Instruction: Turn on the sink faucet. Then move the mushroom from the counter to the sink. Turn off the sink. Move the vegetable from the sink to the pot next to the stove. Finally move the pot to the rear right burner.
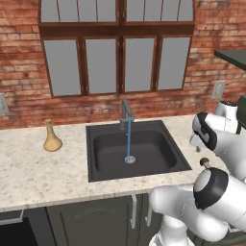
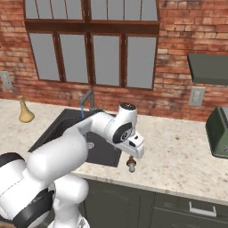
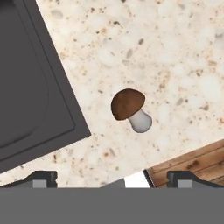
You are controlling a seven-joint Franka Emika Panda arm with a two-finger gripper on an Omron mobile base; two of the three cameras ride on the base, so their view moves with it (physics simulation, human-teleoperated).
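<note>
Mushroom (image 3: pixel 130 110): you see it lying flat, brown cap toward the sink (image 3: pixel 30 83).
Counter (image 3: pixel 166 48): speckled stone.
Gripper (image 3: pixel 111 177): spread wide, empty.

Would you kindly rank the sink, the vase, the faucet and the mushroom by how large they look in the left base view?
1. sink
2. vase and faucet: about alike in height, the vase wider; not ranked.
3. mushroom, partly hidden by the arm.

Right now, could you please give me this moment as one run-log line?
faucet: running | mushroom: lying on counter beside sink | tool: open, above mushroom, nothing held
</note>
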